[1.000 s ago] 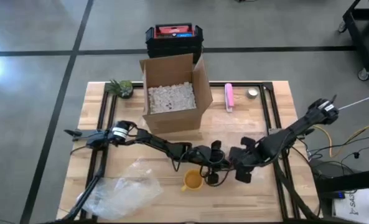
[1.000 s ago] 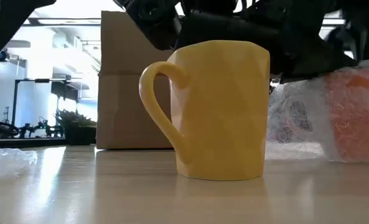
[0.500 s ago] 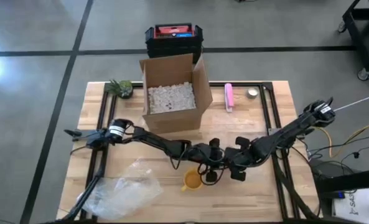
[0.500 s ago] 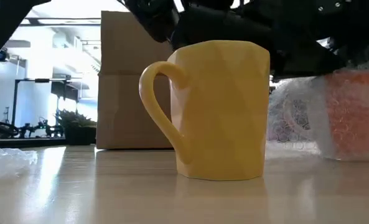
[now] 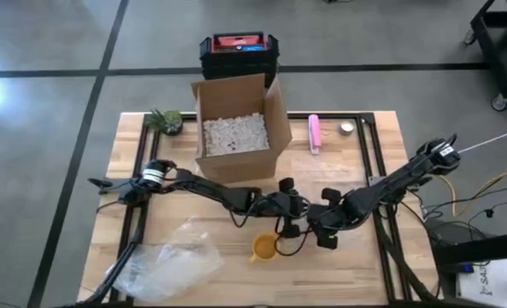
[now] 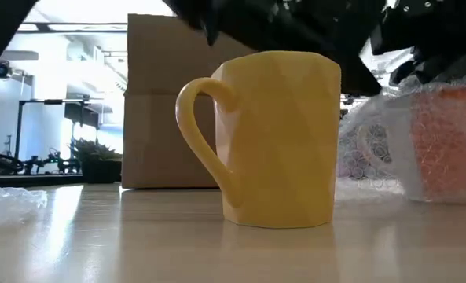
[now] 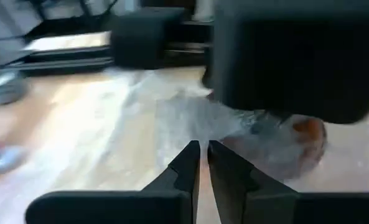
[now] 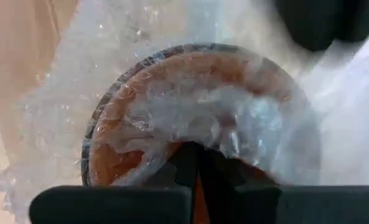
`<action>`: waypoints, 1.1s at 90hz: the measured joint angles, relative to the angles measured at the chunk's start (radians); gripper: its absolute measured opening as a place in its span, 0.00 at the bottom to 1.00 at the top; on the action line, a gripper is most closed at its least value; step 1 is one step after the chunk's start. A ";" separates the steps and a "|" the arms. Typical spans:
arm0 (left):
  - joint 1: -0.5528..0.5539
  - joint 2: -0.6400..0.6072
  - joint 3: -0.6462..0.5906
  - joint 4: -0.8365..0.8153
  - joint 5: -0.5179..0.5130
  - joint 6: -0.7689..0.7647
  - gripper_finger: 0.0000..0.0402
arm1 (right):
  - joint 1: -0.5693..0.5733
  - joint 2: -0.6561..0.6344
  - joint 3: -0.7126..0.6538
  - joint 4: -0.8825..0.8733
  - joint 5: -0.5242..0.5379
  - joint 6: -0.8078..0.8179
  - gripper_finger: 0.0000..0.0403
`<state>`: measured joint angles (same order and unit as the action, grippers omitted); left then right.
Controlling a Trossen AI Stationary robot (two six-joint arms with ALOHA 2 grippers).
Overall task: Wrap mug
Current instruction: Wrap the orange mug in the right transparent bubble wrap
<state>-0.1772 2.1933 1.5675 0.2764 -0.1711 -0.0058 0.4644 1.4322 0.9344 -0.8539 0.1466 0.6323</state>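
Observation:
An orange mug wrapped in clear bubble wrap stands on the table near its front middle. In the high view both grippers hide it. My left gripper reaches it from the left and is shut on the wrap. My right gripper comes from the right and is shut on wrap over the mug's mouth. A bare yellow mug stands upright on its base just in front of them; no gripper touches it. My left gripper pinches a drawn-out bit of the bubble wrap between its two fingertips, beside the orange mug. The wrap stretches from the fingertips toward the mug. My right gripper pinches the wrap that covers the mug's open mouth; its own fingers hide the exact spot.
An open cardboard box of white packing fill stands at the far middle. A pink roll and a small tin lie to its right, a small plant to its left. A loose bubble-wrap sheet lies at the near left.
My left gripper has gone a little toward the table's far edge and upward, away from the yellow mug. My right gripper has gone toward the table's left, closer to the left gripper. The yellow mug has stayed in place.

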 joint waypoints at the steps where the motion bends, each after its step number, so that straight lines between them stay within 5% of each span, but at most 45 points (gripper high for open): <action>1: 0.000 0.006 0.000 0.020 0.014 0.003 0.05 | 0.000 0.000 0.000 0.000 0.000 -0.001 0.00; 26: 0.002 0.062 0.006 0.076 0.108 -0.034 0.05 | 0.000 -0.003 0.003 -0.002 0.011 -0.005 0.00; 79: 0.004 0.067 0.004 0.073 0.110 -0.033 0.05 | 0.008 -0.072 0.128 -0.138 0.061 -0.018 0.00; 99: 0.004 0.067 0.003 0.075 0.111 -0.033 0.05 | 0.006 -0.075 0.119 -0.051 0.115 -0.062 0.00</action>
<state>-0.1730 2.2608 1.5703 0.3516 -0.0597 -0.0386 0.4709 1.3573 1.0531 -0.9050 0.2612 0.5707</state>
